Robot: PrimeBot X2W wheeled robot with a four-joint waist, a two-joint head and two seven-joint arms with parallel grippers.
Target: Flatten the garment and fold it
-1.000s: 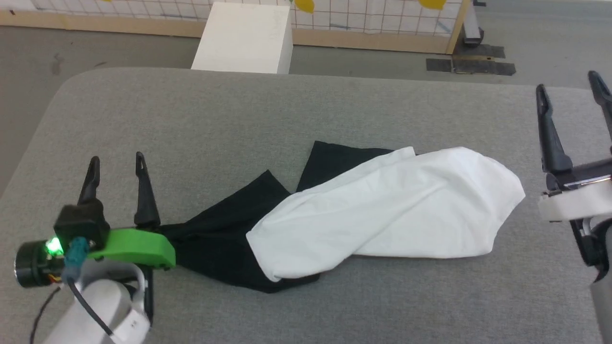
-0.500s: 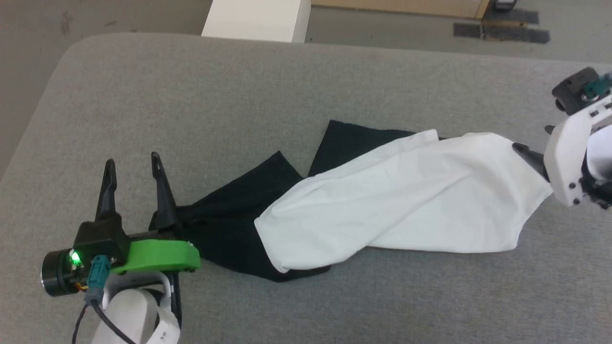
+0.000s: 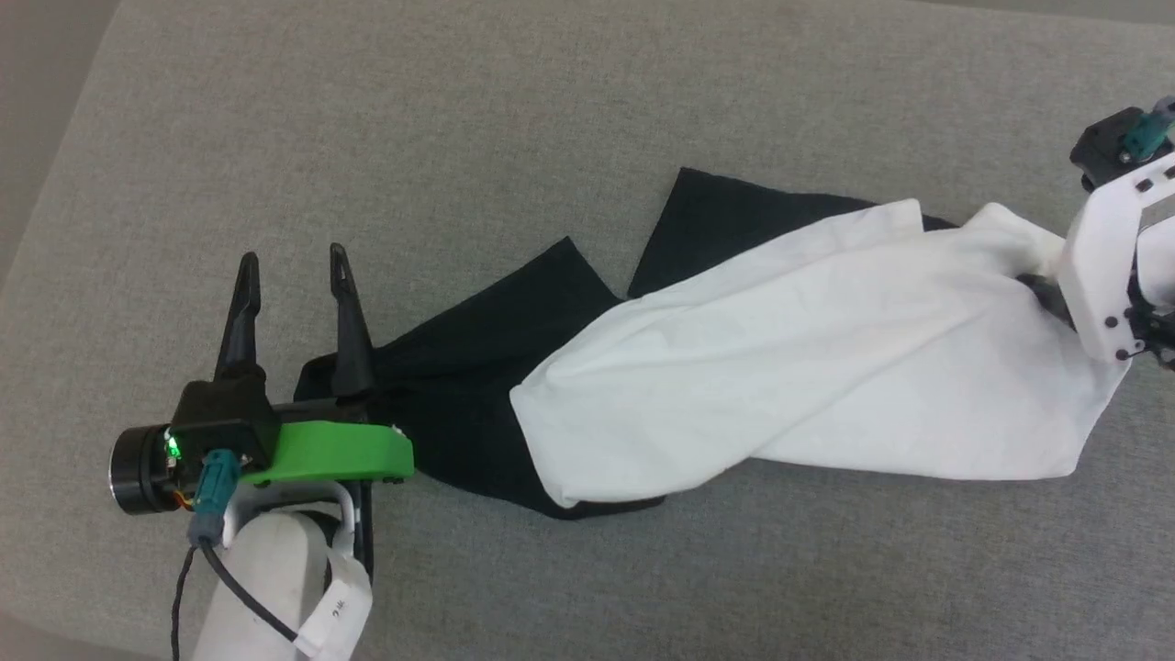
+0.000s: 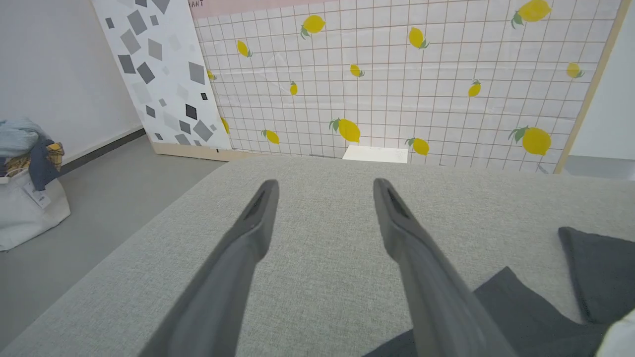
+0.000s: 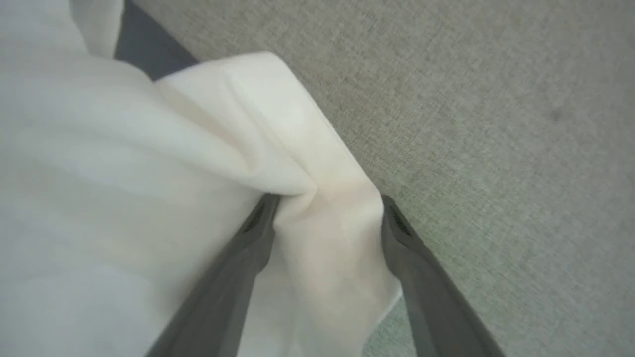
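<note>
The garment [image 3: 826,367] lies bunched on the grey padded table [image 3: 459,110], white body to the right, two black sleeves [image 3: 496,367] spread to the left. My left gripper [image 3: 292,260] is open over bare table at the sleeve's left end, its right finger's base at the black cloth; in the left wrist view that gripper [image 4: 322,186] holds nothing. My right gripper [image 5: 327,201] is open and pushed down into the garment's right end, a fold of white cloth [image 5: 327,248] between its fingers. Its white wrist mount [image 3: 1102,266] covers one of those fingers in the head view.
The table's left edge [image 3: 55,184] drops to the floor. In the left wrist view a lemon-patterned panel [image 4: 397,74] and a white box [image 4: 375,153] stand beyond the table, and a bag of clothes [image 4: 25,198] sits on the floor at left.
The head camera has tilted down. My right gripper has swung from upright at the table's right side down onto the garment's white end. The left gripper has come down a little, still by the sleeve.
</note>
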